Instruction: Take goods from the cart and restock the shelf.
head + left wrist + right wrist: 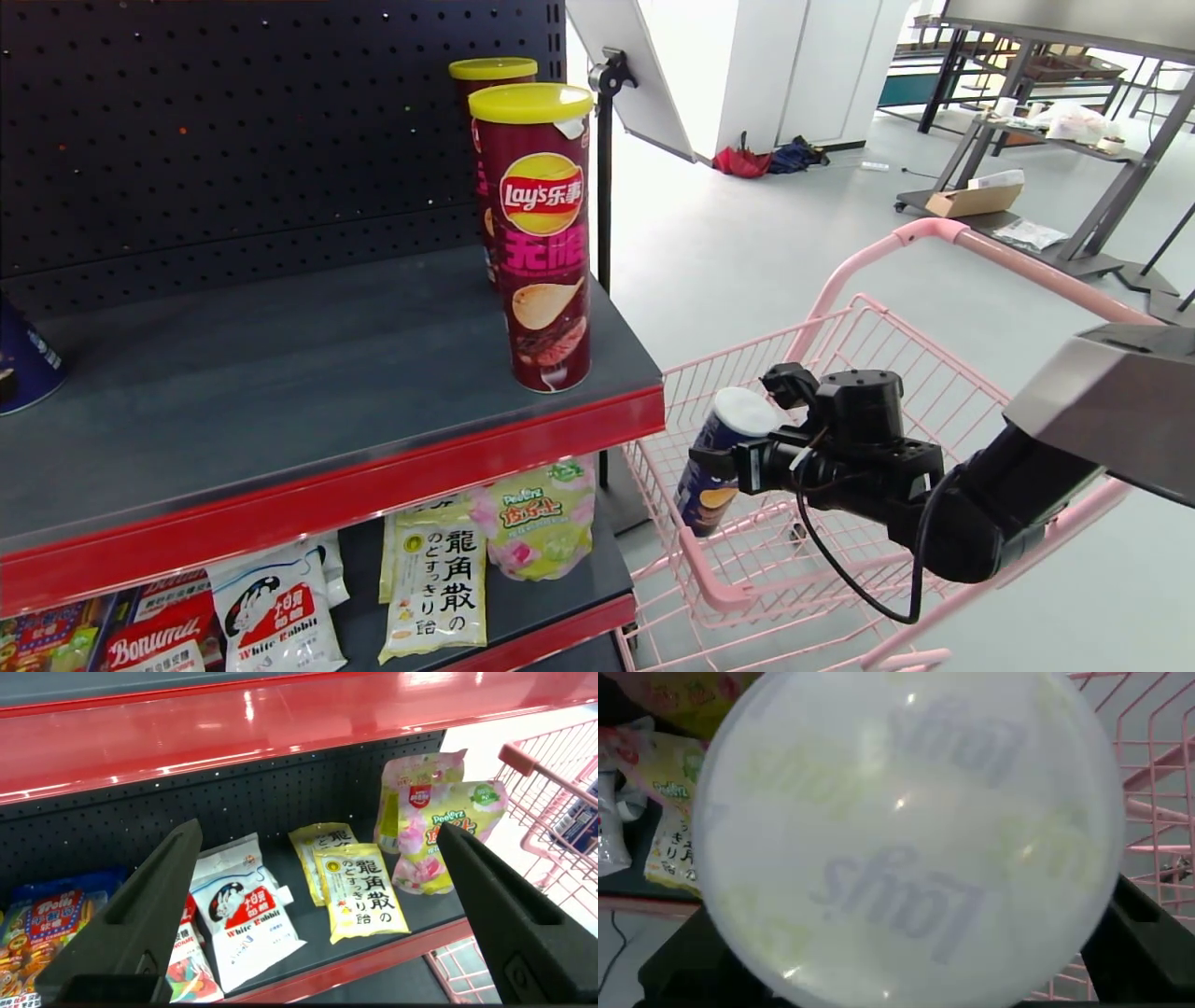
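My right gripper (724, 465) is open around a dark blue chip can (714, 471) with a white lid, tilted inside the pink cart (845, 280) near its shelf-side edge. In the right wrist view the can's translucent lid (910, 835) sits close to the camera. Two maroon chip cans with yellow lids (541, 238) stand one behind the other on the grey upper shelf (280, 392), at its right end. My left gripper (318, 905) is open in front of the lower shelf, facing snack bags (360, 891).
The upper shelf has a red front lip (373, 490) and a black pegboard back (233, 121). A dark blue item (23, 359) sits at its left edge. The lower shelf holds several snack bags (434, 574). Tables and a box (976, 199) stand on the floor behind the cart.
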Available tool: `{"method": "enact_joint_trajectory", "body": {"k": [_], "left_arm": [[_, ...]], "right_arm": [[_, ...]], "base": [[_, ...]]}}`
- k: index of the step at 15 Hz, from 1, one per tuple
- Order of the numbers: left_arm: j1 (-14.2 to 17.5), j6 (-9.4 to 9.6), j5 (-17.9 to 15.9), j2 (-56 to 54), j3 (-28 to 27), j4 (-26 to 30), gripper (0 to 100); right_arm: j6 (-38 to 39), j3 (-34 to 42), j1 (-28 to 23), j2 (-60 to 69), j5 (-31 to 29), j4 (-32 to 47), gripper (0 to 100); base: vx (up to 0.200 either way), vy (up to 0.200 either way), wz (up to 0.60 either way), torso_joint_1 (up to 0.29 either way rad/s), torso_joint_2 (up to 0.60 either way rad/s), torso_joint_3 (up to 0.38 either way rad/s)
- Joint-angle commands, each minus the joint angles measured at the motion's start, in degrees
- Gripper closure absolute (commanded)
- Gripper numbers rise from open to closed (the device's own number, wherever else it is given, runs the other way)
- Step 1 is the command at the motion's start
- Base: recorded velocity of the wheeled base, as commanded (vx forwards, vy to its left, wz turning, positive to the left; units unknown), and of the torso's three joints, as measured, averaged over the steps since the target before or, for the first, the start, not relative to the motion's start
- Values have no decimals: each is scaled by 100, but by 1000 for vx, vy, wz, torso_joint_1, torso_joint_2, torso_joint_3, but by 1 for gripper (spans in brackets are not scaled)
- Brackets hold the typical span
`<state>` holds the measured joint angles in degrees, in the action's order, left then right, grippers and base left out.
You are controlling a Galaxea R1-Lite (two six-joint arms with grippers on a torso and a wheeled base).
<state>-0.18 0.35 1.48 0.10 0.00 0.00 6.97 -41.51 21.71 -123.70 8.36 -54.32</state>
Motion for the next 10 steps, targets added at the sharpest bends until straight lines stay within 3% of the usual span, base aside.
{"method": "enact_joint_trajectory", "body": {"k": [1,6,7,10], "left_arm": [[1,0,2,-1,0,0,0],[1,0,2,-1,0,0,0],[1,0,2,8,0,0,0],[1,-9,2,8,0,0,0]], "right_arm": [[6,-165,35,-155,-45,-43,0],[6,-226,105,-506,-239,-421,0],[6,-235,176,-559,-309,-457,100],[41,-200,202,-656,-344,-738,100]], "base": [[0,0,0,0,0,0],[0,0,0,0,0,0],[0,0,0,0,0,0],[0,0,0,0,0,0]]}}
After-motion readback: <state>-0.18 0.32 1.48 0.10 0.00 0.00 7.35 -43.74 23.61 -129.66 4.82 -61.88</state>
